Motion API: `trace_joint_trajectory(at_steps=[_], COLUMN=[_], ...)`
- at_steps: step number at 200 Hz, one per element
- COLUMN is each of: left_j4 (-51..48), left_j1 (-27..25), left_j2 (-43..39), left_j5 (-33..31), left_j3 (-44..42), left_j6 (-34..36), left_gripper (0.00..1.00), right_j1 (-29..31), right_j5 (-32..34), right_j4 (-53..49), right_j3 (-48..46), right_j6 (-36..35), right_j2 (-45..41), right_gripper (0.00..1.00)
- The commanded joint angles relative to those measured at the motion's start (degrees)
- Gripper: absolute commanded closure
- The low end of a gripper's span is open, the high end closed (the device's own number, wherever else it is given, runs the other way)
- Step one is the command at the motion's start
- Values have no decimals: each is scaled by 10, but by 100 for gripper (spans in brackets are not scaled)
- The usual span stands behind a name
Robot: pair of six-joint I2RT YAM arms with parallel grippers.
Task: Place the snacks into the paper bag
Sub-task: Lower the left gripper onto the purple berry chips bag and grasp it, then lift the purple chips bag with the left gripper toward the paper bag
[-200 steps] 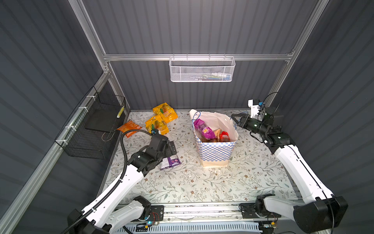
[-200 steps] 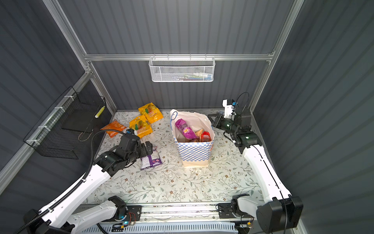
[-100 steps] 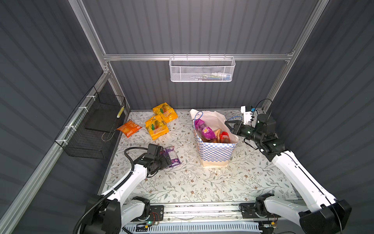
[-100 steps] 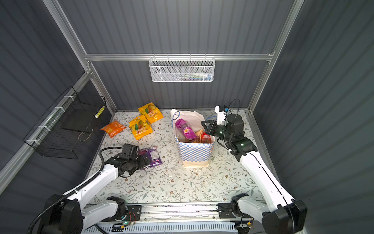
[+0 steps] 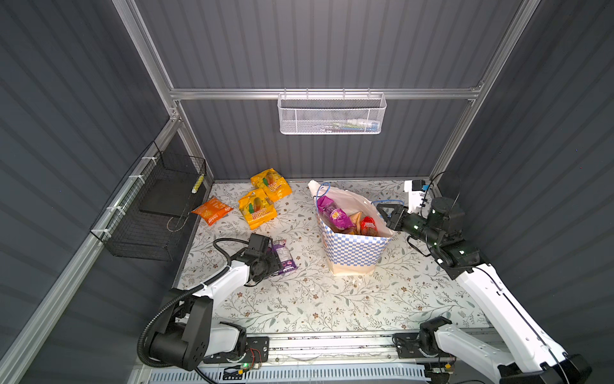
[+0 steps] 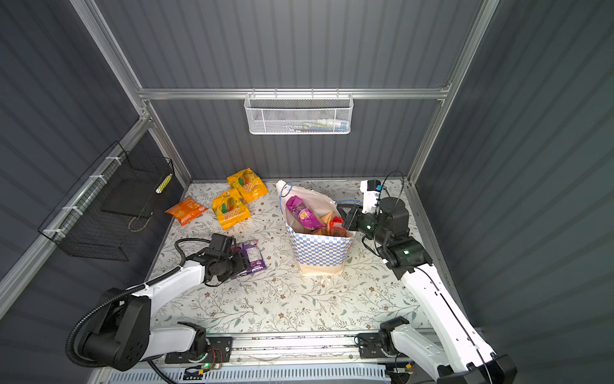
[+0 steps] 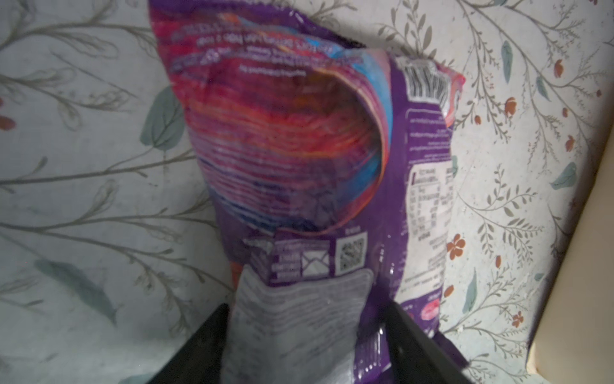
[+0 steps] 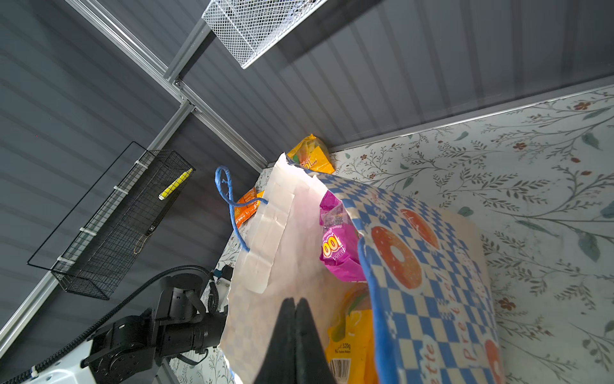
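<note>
Only the left wrist view shows the purple packet (image 7: 299,159) between the fingers of the left gripper (image 7: 309,309), grip uncertain. The right gripper (image 8: 294,304) is clenched at the mouth of the paper bag (image 8: 432,299).

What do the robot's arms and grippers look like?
Both arms have white shells and chunky black joints. The left arm has a ribbed black hose; the right arm carries black wires and green lights. The left gripper and right gripper are black, with pointed fingers.
</note>
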Motion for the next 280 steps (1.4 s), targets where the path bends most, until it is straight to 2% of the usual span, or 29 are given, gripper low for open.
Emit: trace_joint_trajectory(at_steps=[1, 68, 151, 232, 280], left_j4=[10, 11, -38, -50, -8], left_j1=[3, 3, 3, 3, 2], left_j2=[14, -17, -119, -186, -207], left_j5=[-6, 4, 29, 105, 164], left_j3=[-3, -9, 32, 82, 123], left_j6=[-3, -13, -29, -37, -72], left_gripper=[37, 71, 100, 100, 100], right_j1=[4, 4, 4, 3, 3], right_j5=[3, 6, 31, 46, 49], right_j4=[10, 9, 12, 20, 20], right_j3=[-6, -12, -19, -28, -29], right_j6=[-13, -21, -27, -33, -35], right_j2=[-12, -15, -19, -30, -33], right_gripper=[100, 100, 100, 100, 100])
